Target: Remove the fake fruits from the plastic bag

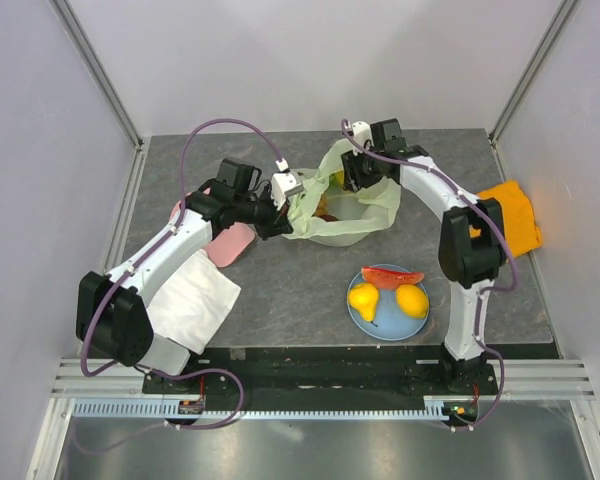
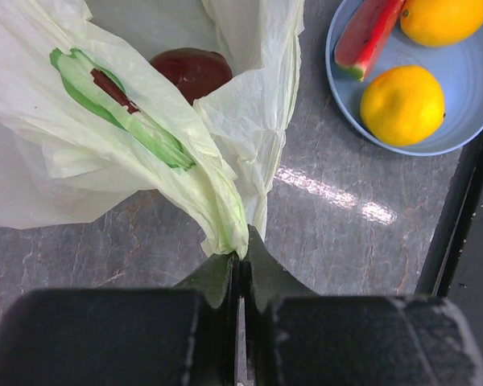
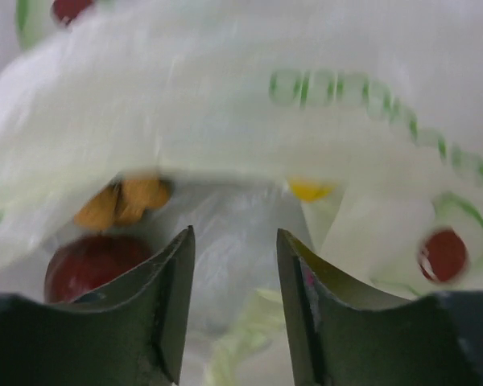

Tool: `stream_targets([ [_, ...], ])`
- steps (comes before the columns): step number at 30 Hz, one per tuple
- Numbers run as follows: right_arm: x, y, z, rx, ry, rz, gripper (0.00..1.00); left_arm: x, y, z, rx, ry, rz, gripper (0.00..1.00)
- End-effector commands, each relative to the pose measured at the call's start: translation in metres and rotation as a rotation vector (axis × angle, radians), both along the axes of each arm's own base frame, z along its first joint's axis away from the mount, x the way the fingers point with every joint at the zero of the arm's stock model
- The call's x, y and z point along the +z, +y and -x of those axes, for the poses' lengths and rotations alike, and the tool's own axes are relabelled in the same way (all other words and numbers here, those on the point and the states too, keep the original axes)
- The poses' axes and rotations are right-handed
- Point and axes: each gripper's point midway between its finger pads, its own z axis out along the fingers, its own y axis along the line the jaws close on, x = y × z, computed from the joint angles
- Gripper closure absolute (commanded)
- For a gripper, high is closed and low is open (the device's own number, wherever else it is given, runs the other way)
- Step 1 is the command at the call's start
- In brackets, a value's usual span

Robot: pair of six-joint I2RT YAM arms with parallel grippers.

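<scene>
While left gripper jaws clamp the plastic bag toward the counter's far edge, right gripper jaws sit open beside a dark red fruit; could pinch film instead

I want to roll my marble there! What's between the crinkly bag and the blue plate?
Nothing sits there: only bare grey tabletop lies between the plastic bag and the blue plate. The left wrist view shows it clearly.

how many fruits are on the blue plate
3 on the plate: a red slice at the far rim, a pear-shaped yellow fruit left, a round yellow fruit right.
</scene>
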Motion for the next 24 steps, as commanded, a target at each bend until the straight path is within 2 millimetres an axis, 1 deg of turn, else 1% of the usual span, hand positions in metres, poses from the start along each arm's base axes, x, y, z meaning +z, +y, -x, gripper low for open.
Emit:
stream_targets([
  [1, 0.006, 0.005, -0.05, -0.078, -0.094, 0.013, 0.43, 0.027, -0.011, 0.006, -0.009, -0.001, 0.084, 0.98],
  [2, 0.002, 0.004, -0.057, -0.091, -0.099, 0.023, 0.39, 0.026, -0.01, 0.008, -0.013, 0.006, 0.083, 0.98],
  [3, 0.006, 0.005, -0.066, -0.1, -0.122, 0.024, 0.32, 0.024, -0.01, 0.009, -0.014, 0.014, 0.08, 0.98],
  [4, -0.01, 0.001, -0.074, -0.117, -0.114, 0.054, 0.29, 0.022, -0.01, 0.011, -0.019, 0.019, 0.08, 0.98],
  [5, -0.015, 0.0, -0.079, -0.125, -0.118, 0.068, 0.17, 0.021, -0.009, 0.013, -0.023, 0.024, 0.078, 0.98],
  [6, -0.023, 0.0, -0.088, -0.136, -0.121, 0.08, 0.09, 0.018, -0.009, 0.015, -0.029, 0.035, 0.078, 0.98],
  [7, -0.027, 0.0, -0.092, -0.139, -0.127, 0.09, 0.07, 0.017, -0.01, 0.015, -0.033, 0.039, 0.076, 0.98],
  [10, -0.041, 0.004, -0.108, -0.14, -0.133, 0.099, 0.05, 0.013, -0.01, 0.017, -0.04, 0.055, 0.074, 0.98],
  [12, -0.048, 0.007, -0.121, -0.139, -0.145, 0.095, 0.05, 0.012, -0.01, 0.018, -0.044, 0.062, 0.074, 0.98],
  [13, -0.049, 0.008, -0.126, -0.133, -0.153, 0.094, 0.06, 0.009, -0.011, 0.018, -0.043, 0.07, 0.07, 0.98],
  [14, -0.04, 0.01, -0.135, -0.139, -0.185, 0.092, 0.07, 0.009, -0.011, 0.017, -0.042, 0.07, 0.069, 0.98],
  [15, -0.052, 0.01, -0.139, -0.14, -0.18, 0.1, 0.08, 0.007, -0.011, 0.017, -0.043, 0.073, 0.069, 0.98],
  [18, -0.041, 0.011, -0.155, -0.143, -0.239, 0.098, 0.1, 0.006, -0.012, 0.016, -0.042, 0.077, 0.063, 0.98],
  [21, -0.026, 0.008, -0.156, -0.15, -0.269, 0.108, 0.09, 0.004, -0.01, 0.014, -0.033, 0.077, 0.053, 0.98],
  [22, -0.025, 0.007, -0.152, -0.141, -0.267, 0.117, 0.09, 0.005, -0.01, 0.013, -0.033, 0.072, 0.053, 0.98],
  [23, -0.023, 0.003, -0.144, -0.128, -0.264, 0.143, 0.09, 0.003, -0.01, 0.014, -0.033, 0.074, 0.049, 0.98],
  [24, -0.024, -0.002, -0.141, -0.131, -0.264, 0.16, 0.08, 0.003, -0.009, 0.014, -0.034, 0.071, 0.047, 0.98],
])
